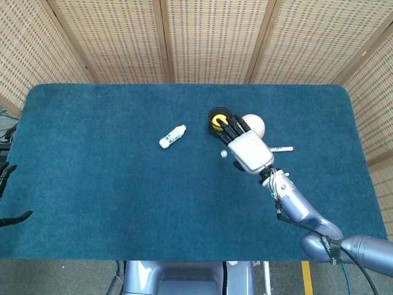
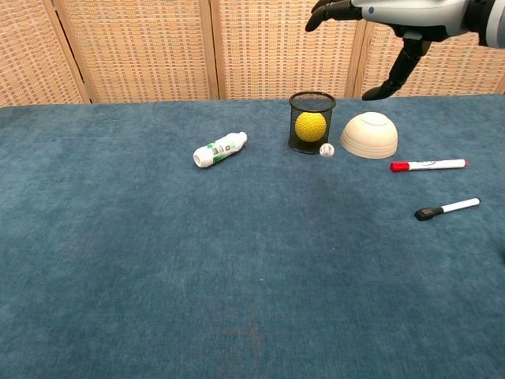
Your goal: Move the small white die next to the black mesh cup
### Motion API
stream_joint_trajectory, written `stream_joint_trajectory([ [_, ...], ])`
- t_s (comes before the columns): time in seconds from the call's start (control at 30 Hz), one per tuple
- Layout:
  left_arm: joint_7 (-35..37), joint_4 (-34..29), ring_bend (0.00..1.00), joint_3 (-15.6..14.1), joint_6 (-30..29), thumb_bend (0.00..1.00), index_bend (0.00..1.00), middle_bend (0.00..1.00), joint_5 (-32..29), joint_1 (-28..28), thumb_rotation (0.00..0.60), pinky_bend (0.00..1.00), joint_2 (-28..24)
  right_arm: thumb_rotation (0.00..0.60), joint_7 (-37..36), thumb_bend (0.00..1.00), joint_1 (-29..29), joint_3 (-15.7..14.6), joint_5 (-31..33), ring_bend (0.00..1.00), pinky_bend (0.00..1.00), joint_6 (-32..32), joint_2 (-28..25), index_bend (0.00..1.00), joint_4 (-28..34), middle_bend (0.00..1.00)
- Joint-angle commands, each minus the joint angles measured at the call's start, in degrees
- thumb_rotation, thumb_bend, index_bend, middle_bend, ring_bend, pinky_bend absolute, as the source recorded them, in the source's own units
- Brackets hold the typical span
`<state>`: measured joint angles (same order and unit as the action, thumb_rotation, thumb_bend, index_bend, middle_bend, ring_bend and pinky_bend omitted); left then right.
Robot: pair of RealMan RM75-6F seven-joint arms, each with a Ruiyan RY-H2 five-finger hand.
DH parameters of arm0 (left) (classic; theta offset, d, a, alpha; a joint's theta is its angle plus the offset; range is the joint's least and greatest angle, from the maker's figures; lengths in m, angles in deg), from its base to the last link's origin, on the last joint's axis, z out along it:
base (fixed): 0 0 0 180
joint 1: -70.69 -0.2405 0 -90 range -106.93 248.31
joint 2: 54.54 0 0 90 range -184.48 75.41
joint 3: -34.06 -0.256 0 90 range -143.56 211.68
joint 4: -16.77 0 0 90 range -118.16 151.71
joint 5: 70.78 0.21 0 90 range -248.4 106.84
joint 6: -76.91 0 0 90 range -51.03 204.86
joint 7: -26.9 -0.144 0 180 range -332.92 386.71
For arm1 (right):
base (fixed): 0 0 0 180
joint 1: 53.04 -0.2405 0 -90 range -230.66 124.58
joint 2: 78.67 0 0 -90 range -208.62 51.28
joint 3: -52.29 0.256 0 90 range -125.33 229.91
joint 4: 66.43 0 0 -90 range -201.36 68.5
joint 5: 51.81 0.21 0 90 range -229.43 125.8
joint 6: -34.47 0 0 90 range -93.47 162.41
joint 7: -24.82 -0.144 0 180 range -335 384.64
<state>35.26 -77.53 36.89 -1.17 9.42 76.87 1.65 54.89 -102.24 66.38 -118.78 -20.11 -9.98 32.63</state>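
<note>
The small white die [image 2: 327, 150] is free of any hand and still falling, and shows at the right foot of the black mesh cup [image 2: 312, 122], between the cup and the white bowl. In the head view the die [image 1: 225, 153] shows just left of my right hand [image 1: 247, 149], a little nearer me than the cup [image 1: 219, 118]. A yellow ball is inside the cup. My right hand [image 2: 394, 16] hovers high above the cup and bowl, fingers spread, holding nothing. Only dark fingertips of my left hand [image 1: 5, 173] show at the table's left edge, apart and empty.
An upturned white bowl [image 2: 369, 134] stands right of the cup. A red-capped marker [image 2: 428, 165] and a black-tipped pen [image 2: 447, 208] lie further right. A small white bottle [image 2: 220, 149] lies on its side left of the cup.
</note>
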Motion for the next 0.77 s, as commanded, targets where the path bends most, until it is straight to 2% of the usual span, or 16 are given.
stream_joint_trajectory([
  [0.03, 0.24, 0.05, 0.00, 0.01, 0.04, 0.00, 0.00, 0.00, -0.03, -0.01, 0.600, 0.00, -0.11, 0.600, -1.26, 0.26, 1.30, -0.34, -0.48, 0.00, 0.00, -1.67, -0.85, 0.08, 0.95, 0.00],
  [0.13, 1.18, -0.02, 0.00, -0.03, -0.10, 0.00, 0.00, 0.00, 0.17, -0.14, 0.600, 0.00, -0.42, 0.600, -3.72, 0.26, 4.69, -2.12, -2.77, 0.00, 0.00, -4.97, -2.65, 0.08, 2.57, 0.00],
  [0.23, 2.20, 0.25, 0.00, -0.03, -0.56, 0.00, 0.00, 0.00, 0.52, -0.37, 0.600, 0.00, -0.69, 0.600, -6.81, 0.23, 10.08, -5.59, -7.58, 0.00, 0.00, -10.74, -4.19, 0.08, 2.96, 0.00],
  [0.33, 2.81, 0.51, 0.00, -0.26, -0.67, 0.00, 0.00, 0.00, 1.20, -0.40, 0.600, 0.00, -0.79, 0.600, -13.63, 0.11, 16.93, -9.26, -12.83, 0.00, 0.00, -18.93, -2.83, 0.08, -0.45, 0.00],
  [0.47, 2.56, 0.46, 0.00, -0.59, -1.24, 0.00, 0.00, 0.00, 2.15, -0.57, 0.600, 0.00, -0.68, 0.600, -20.24, 0.01, 22.95, -12.73, -14.89, 0.00, 0.00, -24.12, -0.29, 0.07, -5.87, 0.00],
  [0.6, 1.03, 0.20, 0.00, -0.87, -1.95, 0.00, 0.00, 0.00, 2.80, -0.79, 0.600, 0.00, -0.19, 0.600, -25.77, 0.00, 27.69, -14.47, -16.02, 0.00, 0.00, -28.15, 2.11, 0.03, -9.87, 0.00],
  [0.77, -1.41, -0.24, 0.00, -0.85, -3.28, 0.00, 0.00, 0.00, 2.91, -1.25, 0.600, 0.00, 0.70, 0.600, -26.64, 0.00, 31.28, -14.55, -16.84, 0.00, 0.00, -32.16, 3.09, 0.02, -10.85, 0.00],
])
